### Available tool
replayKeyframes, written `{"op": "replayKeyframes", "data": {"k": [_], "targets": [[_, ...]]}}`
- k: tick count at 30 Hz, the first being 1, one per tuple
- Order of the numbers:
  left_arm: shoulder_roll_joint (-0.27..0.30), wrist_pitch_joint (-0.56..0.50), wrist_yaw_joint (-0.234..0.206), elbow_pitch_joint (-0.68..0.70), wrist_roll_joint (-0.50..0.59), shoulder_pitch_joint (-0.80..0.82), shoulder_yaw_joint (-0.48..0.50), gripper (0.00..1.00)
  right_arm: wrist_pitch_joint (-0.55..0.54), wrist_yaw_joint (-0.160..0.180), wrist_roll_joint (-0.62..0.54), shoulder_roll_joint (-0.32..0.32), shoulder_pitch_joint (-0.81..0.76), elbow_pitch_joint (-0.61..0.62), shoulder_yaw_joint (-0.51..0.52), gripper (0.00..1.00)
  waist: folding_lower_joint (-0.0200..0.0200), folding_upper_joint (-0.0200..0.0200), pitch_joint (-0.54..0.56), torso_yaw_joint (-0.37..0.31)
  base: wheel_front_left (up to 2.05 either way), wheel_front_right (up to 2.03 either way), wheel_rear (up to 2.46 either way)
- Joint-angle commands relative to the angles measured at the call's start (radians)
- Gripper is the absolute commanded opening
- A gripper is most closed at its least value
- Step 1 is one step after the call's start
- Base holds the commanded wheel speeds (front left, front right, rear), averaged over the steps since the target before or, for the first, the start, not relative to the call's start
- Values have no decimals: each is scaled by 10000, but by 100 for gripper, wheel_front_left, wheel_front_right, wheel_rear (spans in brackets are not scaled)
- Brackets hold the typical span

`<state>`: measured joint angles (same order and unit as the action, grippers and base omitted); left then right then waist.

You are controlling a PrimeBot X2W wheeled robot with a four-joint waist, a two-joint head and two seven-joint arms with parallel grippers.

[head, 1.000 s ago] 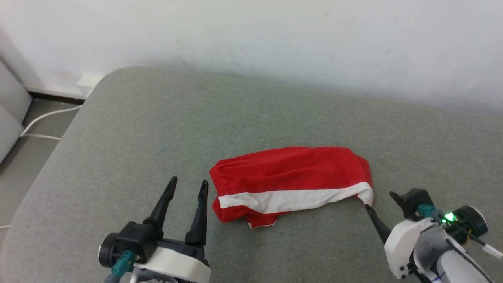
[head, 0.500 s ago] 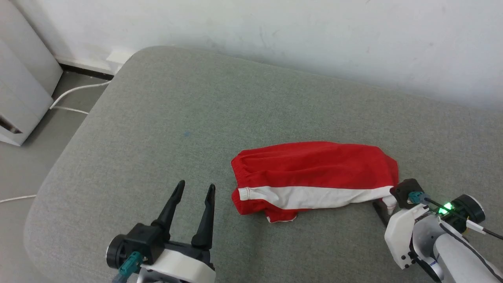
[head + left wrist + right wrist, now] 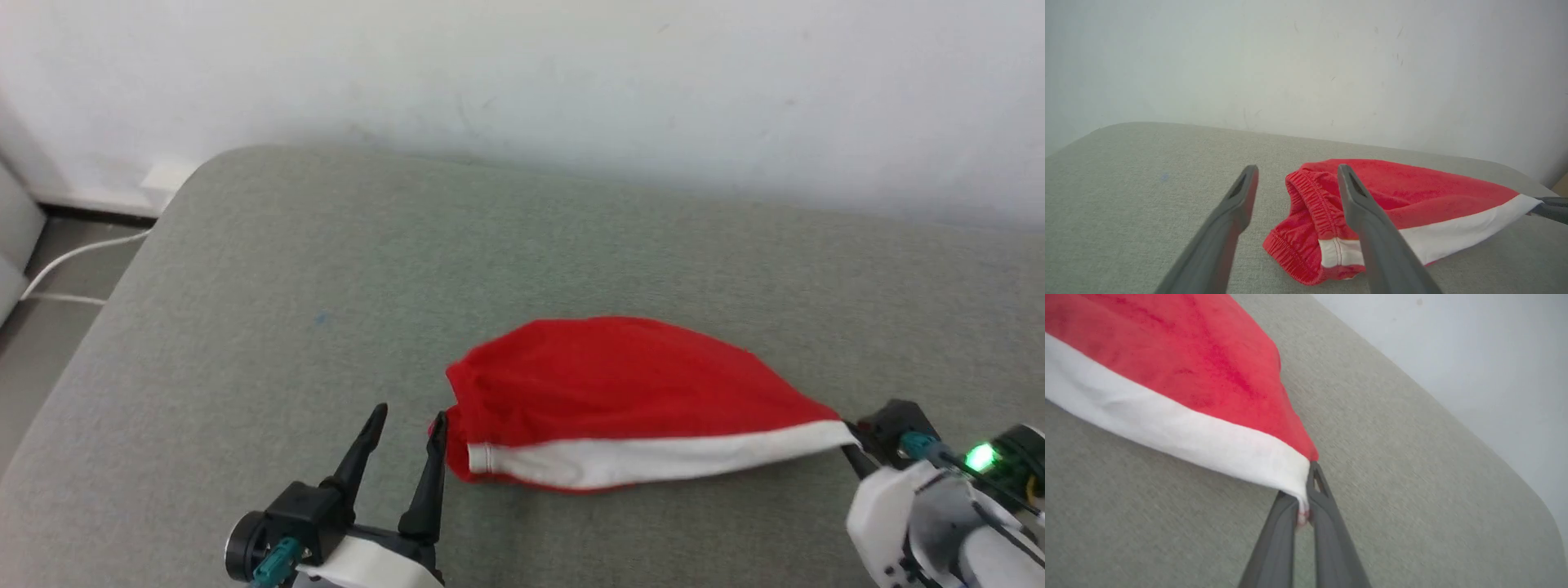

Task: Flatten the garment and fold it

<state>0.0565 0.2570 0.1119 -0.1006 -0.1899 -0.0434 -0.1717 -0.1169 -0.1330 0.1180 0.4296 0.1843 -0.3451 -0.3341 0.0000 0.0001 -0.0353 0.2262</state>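
Red shorts (image 3: 620,384) lay on the grey cushion (image 3: 310,278), waistband end just beside the left gripper (image 3: 411,415), whose jaws were spread and empty. Right gripper (image 3: 1306,494) clenched on the white-banded hem corner. Judged light and limp; waistband corner looked the next hold. A second earlier the right jaws stood open beside that corner; cloth since drawn taut.

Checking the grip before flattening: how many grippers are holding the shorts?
1. The right gripper is shut on the white-banded corner of the shorts. The left gripper stands open by the waistband end, gripping nothing.
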Motion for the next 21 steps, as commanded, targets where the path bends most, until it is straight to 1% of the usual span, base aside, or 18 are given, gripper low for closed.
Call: {"op": "replayKeyframes", "data": {"k": [1, 4, 7, 11, 12, 13, 14, 16, 18, 21], "targets": [[-42, 47, 66, -52, 48, -96, -1, 100, -334, 23, 13, 289, -536, 531, 252, 0, 0, -1, 375, -708, 0, 0, 0], [-49, 47, 95, -87, 48, -68, -43, 100, -918, 23, 82, 679, -1318, 1423, 632, 0, 0, -1, 394, -963, 0, 0, 0], [-54, 47, 115, -140, 39, -38, -92, 100, -1455, 23, 208, 866, -2010, 2093, 963, 0, 0, -1, 334, -1145, 0, 0, 0], [-58, 47, 137, -291, 34, 10, -191, 100, -1597, 23, 298, 781, -2424, 2398, 1181, 0, 0, -1, 194, -1283, 0, 0, 0], [-58, 47, 141, -338, 32, 27, -221, 100, -1522, 23, 295, 721, -2445, 2361, 1211, 22, 0, -1, 167, -1292, 0, 0, 0], [-59, 47, 145, -370, 27, 49, -243, 100, -1447, 23, 274, 671, -2448, 2295, 1239, 83, 0, -1, 147, -1294, 0, 0, 0], [-59, 47, 148, -392, 14, 73, -267, 100, -1419, 23, 193, 662, -2444, 2203, 1270, 100, 0, -1, 127, -1287, 0, 0, 0], [-60, 47, 154, -441, -11, 113, -311, 100, -1326, 23, 76, 620, -2413, 2117, 1373, 100, 0, -1, 119, -1262, 0, 0, 0], [-60, 47, 159, -489, -15, 148, -326, 100, -1167, 23, 139, 476, -2370, 2193, 1706, 100, 0, -1, 136, -1265, 0, 0, 0], [-58, 47, 169, -625, -92, 251, -363, 100, -884, 23, 186, 240, -2396, 2628, 2321, 100, 0, -1, 146, -1378, 0, 0, 0]]}}
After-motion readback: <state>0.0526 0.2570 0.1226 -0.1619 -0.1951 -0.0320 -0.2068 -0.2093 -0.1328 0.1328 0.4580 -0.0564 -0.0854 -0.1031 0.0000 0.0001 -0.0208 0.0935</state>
